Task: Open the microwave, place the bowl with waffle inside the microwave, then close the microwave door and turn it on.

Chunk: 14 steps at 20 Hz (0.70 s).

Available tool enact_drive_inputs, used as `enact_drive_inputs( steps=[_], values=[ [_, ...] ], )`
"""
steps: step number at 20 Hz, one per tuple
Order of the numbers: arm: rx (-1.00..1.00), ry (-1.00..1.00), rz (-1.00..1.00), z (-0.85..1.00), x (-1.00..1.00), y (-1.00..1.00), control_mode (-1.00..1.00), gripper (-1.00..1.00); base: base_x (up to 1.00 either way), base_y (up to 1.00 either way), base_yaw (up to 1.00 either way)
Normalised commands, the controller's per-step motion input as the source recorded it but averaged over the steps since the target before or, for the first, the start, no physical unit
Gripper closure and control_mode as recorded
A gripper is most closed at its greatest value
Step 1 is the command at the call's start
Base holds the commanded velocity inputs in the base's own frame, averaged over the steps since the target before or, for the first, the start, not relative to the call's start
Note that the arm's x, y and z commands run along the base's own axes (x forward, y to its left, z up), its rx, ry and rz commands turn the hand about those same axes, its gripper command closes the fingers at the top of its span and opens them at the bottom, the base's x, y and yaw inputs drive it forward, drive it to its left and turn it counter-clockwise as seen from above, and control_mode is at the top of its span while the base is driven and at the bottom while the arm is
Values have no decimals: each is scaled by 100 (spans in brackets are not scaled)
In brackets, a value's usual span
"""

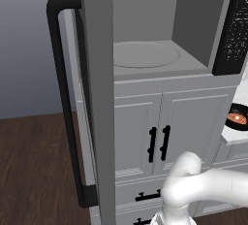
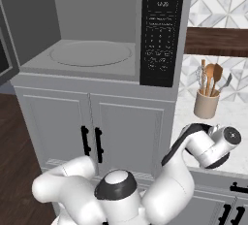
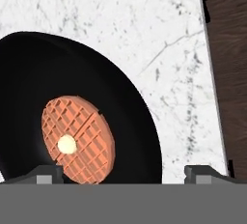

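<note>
The microwave [image 1: 160, 35] stands open, its grey inside and round turntable [image 2: 91, 53] bare. The microwave door [image 1: 97, 98] is swung out wide to the left, with its long black bar handle [image 1: 65, 107] facing left. The black button panel [image 2: 162, 30] runs down the right side. The bowl with waffle [image 3: 77, 138], black with an orange-brown waffle and a pale dab on it, rests on the marble counter [image 3: 169, 49]; the same bowl [image 1: 238, 117] shows right of the microwave. My gripper [image 3: 124, 175] hangs open just above it, one fingertip [image 3: 48, 174] over the bowl's inside and the other over the counter.
White cabinet doors with short black handles [image 1: 159, 144] sit under the microwave. A beige holder with wooden utensils [image 2: 207, 100] stands at the back of the counter. The counter's edge [image 3: 212, 73] borders dark wood floor. My arm's wrist [image 2: 218, 146] reaches over the counter.
</note>
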Motion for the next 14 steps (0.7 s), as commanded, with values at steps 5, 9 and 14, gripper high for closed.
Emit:
enact_drive_inputs(
  steps=[5, 9, 14],
  values=[
    [-4, -4, 0, 0, -9, -4, -100, -100, 0, 0, 0],
    [-6, 0, 0, -2, 0, 0, -100, -100, 0, 0, 0],
    [-7, 0, 0, -14, 0, 0, -100, -100, 0, 0, 0]
  ],
)
